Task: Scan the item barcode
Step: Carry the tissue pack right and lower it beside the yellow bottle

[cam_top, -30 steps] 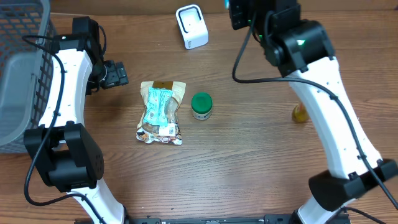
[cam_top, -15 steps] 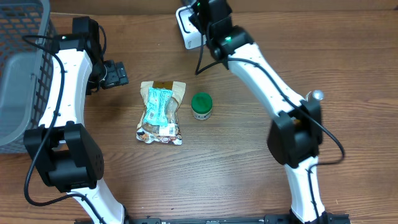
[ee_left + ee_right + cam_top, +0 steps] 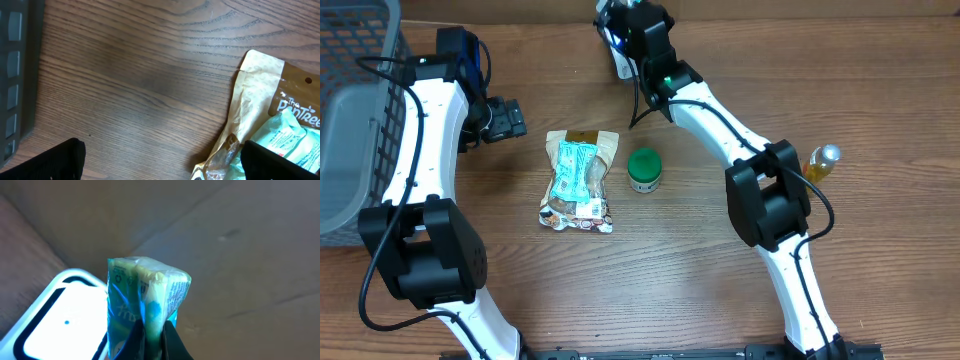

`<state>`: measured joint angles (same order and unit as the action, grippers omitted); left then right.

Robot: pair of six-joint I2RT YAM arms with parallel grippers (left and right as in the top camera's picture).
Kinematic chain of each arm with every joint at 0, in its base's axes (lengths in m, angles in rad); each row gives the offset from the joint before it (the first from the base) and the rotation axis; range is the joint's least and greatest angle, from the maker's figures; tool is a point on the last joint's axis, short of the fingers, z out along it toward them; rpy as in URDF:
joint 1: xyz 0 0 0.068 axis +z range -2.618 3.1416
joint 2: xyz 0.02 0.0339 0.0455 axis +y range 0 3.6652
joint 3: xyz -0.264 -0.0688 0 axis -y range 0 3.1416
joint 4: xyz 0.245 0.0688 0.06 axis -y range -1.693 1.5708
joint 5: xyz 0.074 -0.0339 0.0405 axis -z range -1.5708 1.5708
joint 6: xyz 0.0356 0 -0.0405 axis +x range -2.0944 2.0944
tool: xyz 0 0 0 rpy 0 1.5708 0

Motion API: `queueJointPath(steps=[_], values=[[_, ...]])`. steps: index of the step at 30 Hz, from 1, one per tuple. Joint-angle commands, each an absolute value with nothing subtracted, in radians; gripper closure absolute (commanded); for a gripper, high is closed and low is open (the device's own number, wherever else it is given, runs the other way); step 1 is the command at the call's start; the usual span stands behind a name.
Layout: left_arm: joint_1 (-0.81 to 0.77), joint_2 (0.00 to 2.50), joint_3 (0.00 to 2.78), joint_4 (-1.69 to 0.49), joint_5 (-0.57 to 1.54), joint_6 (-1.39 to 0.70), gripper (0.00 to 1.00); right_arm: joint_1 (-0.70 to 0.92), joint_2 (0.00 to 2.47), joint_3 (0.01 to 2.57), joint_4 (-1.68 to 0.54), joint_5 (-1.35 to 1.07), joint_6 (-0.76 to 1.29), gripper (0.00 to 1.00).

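The wooden surface (image 3: 700, 260) carries a white scanner (image 3: 50, 320) at its far edge, a snack bag (image 3: 578, 180) and a green-lidded jar (image 3: 643, 170) near the middle, a bottle (image 3: 817, 165) to the right and a grey basket (image 3: 350, 110) at the left.

The item to scan is a small packet (image 3: 145, 297) in green and blue film. It is off the surface, raised just above and beside the scanner's window. It looks light and soft. The wrapper is probably slick and crinkly, so a hard squeeze would likely crease the print. The best hold seems to be low on one narrow end, leaving the broad faces free to be read.

That is where the right tool (image 3: 154, 340) has it. Its fingers are clamped on the packet's bottom end, and the packet stands upright out of them. Which face carries the barcode I cannot tell.

The left tool (image 3: 506, 119) hangs with its fingers spread apart, holding nothing, just beside the top of the snack bag.
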<state>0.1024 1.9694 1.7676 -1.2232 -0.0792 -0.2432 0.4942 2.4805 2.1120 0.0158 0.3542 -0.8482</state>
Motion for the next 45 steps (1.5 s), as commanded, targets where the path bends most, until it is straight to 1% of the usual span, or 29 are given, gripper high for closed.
queueJointPath(steps=[1, 14, 19, 22, 26, 31, 37, 42, 45], values=[[0.098, 1.959, 1.783, -1.222, -0.085, -0.231, 0.01, 0.498, 2.518, 2.120, 0.040, 0.340, -0.941, 0.96], [0.098, 1.959, 1.783, -1.222, -0.085, -0.231, 0.01, 0.495, 2.537, 2.120, 0.040, 0.340, -0.977, 0.96], [0.098, 1.959, 1.783, -1.222, -0.085, -0.231, 0.00, 0.495, 2.536, 2.120, 0.036, 0.376, -0.976, 0.96], [0.098, 1.959, 1.783, -1.222, -0.085, -0.231, 0.00, 0.495, 2.500, 2.121, 0.033, 0.411, -0.957, 0.96], [0.098, 1.959, 1.783, -1.222, -0.085, -0.231, 0.00, 0.495, 2.412, 2.121, -0.018, 0.397, -0.857, 0.96], [0.098, 1.959, 1.783, -1.222, -0.085, -0.231, 0.00, 0.492, 2.230, 2.121, -0.282, 0.359, -0.651, 0.96], [0.098, 1.959, 1.783, -1.222, -0.085, -0.231, 0.00, 0.443, 2.074, 2.121, -0.707, 0.241, -0.386, 0.96], [0.098, 1.959, 1.783, -1.222, -0.085, -0.231, 0.01, 0.360, 2.036, 2.120, -1.080, 0.138, -0.146, 0.96], [0.098, 1.959, 1.783, -1.222, -0.085, -0.231, 0.01, 0.302, 2.047, 2.087, -1.237, 0.086, -0.027, 0.96]])
